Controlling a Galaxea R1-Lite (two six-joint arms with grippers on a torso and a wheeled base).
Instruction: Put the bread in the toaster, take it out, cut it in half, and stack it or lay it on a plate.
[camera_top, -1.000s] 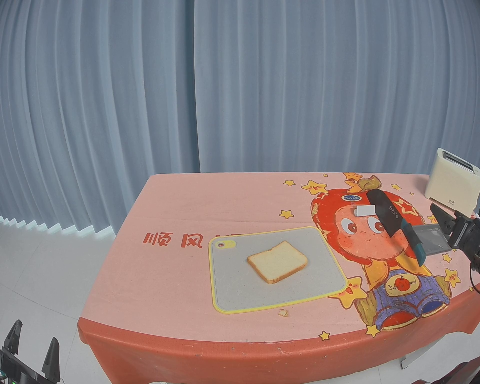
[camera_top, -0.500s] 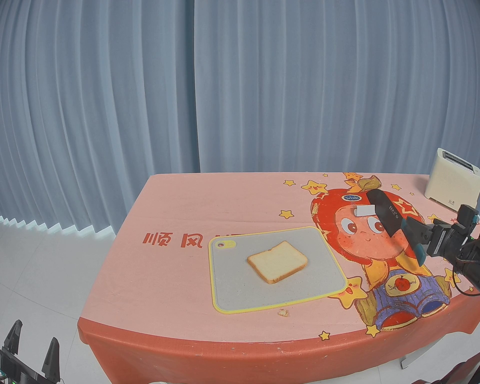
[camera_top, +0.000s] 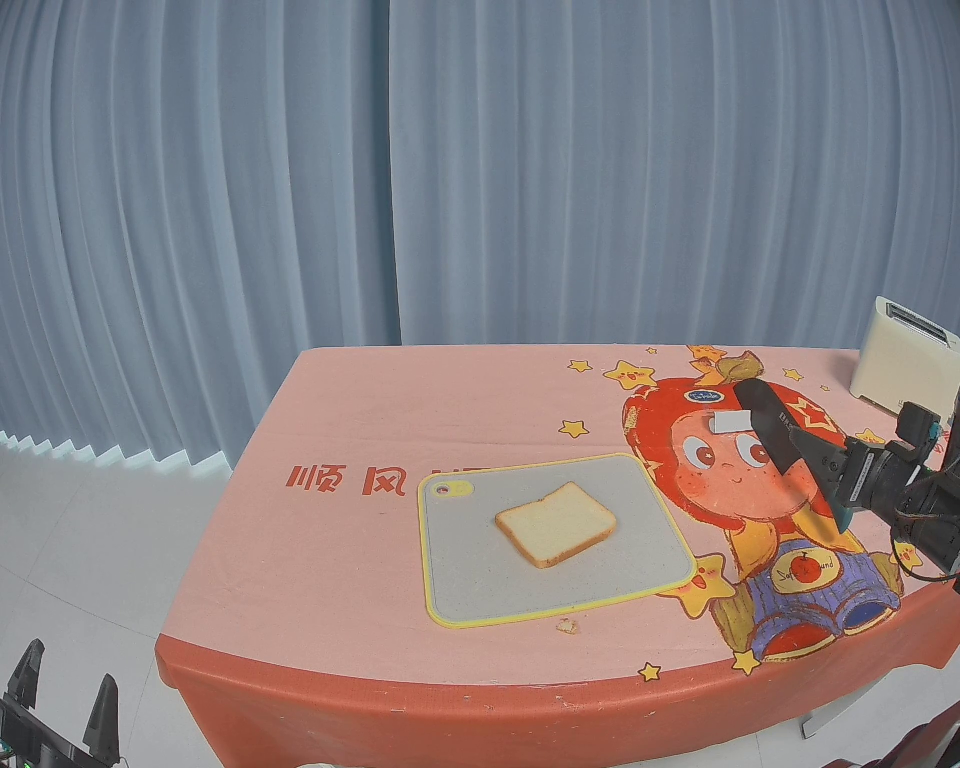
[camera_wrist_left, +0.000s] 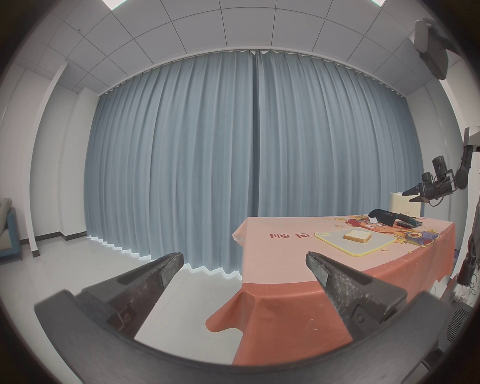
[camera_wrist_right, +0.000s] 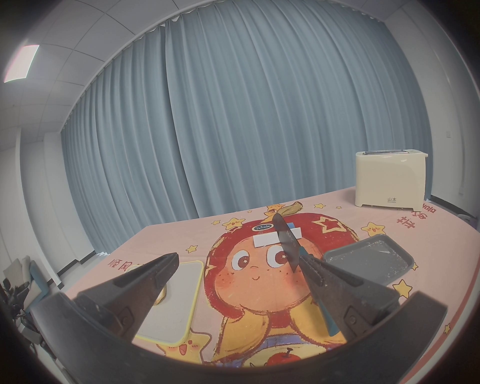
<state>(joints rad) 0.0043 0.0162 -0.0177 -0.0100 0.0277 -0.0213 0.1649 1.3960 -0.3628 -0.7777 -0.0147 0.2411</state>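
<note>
**Head view.** The bread (camera_top: 555, 524) lies flat and whole near the middle of the cutting board (camera_top: 445, 590), a stable seat for cutting. The knife (camera_top: 775, 432) lies on the table (camera_top: 350, 420) to the board's right, with its blade toward the table's back edge. The right gripper (camera_top: 835, 468) hangs over the knife's handle end, so the step in hand is probably taking up the knife. The left gripper (camera_top: 65, 690) sits low, off the table's near-left corner and clear of the work.

**Left wrist view.** The left gripper's fingers are spread wide with nothing between them. The table is well apart.

**Right wrist view.** The right gripper is wide open and holds nothing. The knife blade lies just beyond one finger. A grey tray (camera_wrist_right: 370, 257) lies beside the knife, likely the place for the halves.
</note>
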